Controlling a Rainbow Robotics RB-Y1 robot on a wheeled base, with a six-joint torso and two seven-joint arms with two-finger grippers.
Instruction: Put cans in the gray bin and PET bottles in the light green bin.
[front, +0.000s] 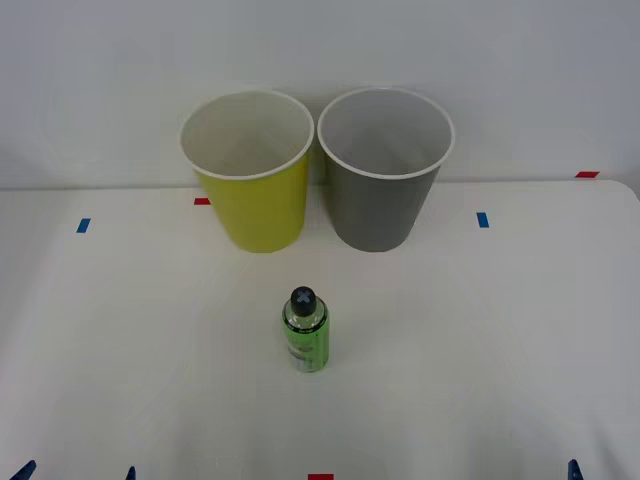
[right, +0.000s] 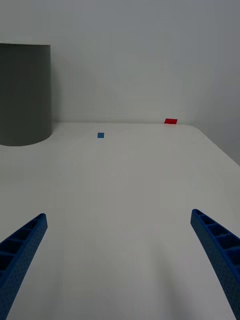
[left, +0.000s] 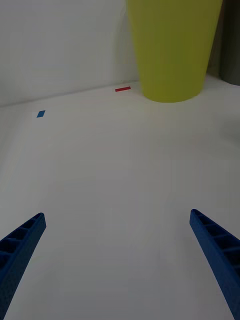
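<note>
The PET bottle (front: 305, 332), small, clear green with a black cap, stands upright at the middle of the white table. Behind it stand the light green bin (front: 255, 205) on the left and the gray bin (front: 378, 205) on the right, side by side and upright. Cans are out of view. My left gripper (left: 117, 214) is open over bare table at the near left, facing the light green bin (left: 172, 50). My right gripper (right: 118, 215) is open at the near right, with the gray bin (right: 22, 95) far ahead to one side. Both grippers hold nothing.
Blue tape marks (front: 83, 225) (front: 483, 219) and red tape marks (front: 203, 201) (front: 586, 174) lie on the table. Another red mark (front: 320, 477) sits at the near edge. A white wall rises behind the bins. The table's right edge (right: 220, 150) runs close to my right gripper.
</note>
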